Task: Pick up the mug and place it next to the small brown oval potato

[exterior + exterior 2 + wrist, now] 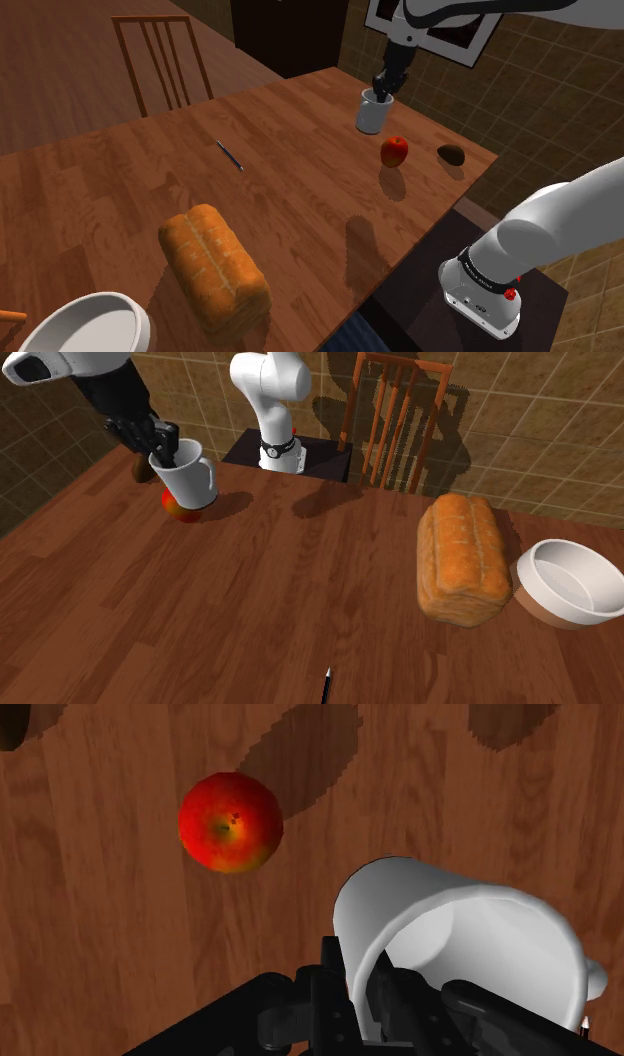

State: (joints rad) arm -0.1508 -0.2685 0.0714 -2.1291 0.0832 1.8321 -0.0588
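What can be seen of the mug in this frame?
The mug is plain white, smooth and empty, with a loop handle on one side. The black hand clasps its rim, one finger inside and one outside. It hangs slightly tilted, apparently lifted off the wooden table, close to the red apple, touching nothing else.

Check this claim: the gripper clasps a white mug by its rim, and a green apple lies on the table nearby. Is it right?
Not quite. The apple is red, not green, as the wrist view shows. The rest stands: the gripper clasps the white mug by its rim, with the apple on the table nearby.
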